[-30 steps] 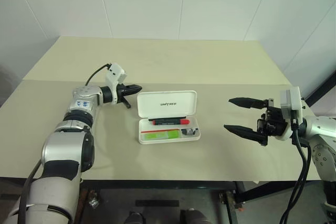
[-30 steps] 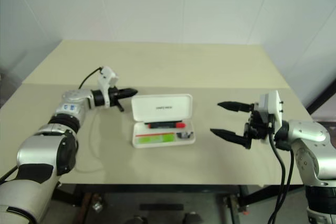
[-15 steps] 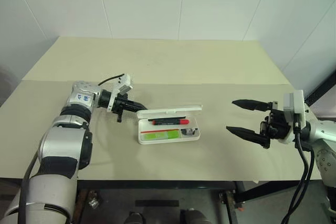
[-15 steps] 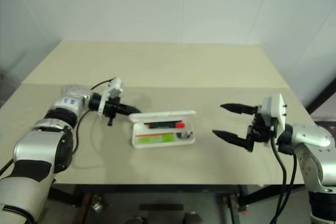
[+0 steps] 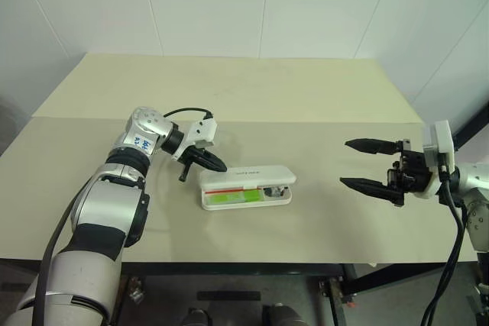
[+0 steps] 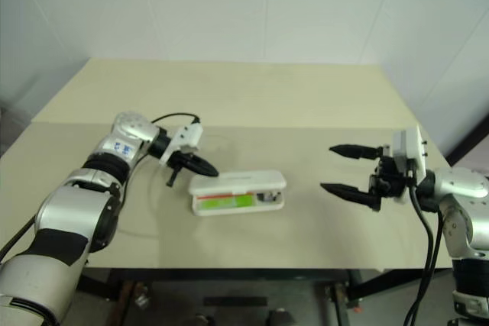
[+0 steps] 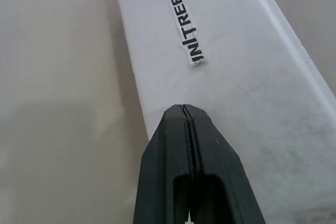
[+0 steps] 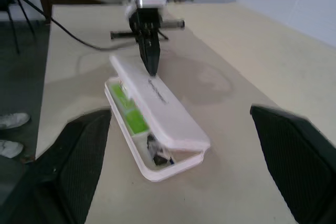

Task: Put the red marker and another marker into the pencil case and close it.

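— Pencil case [image 5: 247,186]: where does it lie?
— On the table [image 5: 229,97], lid tipped most of the way down with a gap left along the front. In that gap shows the lime-green marker [image 5: 234,198]; I cannot make out the red marker from here.
— And the left gripper [image 5: 217,164]?
— Fingers pressed together, holding nothing, tips resting on the lid at the case's left end, just beside the printed logo [image 7: 188,36].
— The right gripper [image 5: 361,164]?
— Well apart from the case, on its right, fingers spread wide and empty, pointing toward it.
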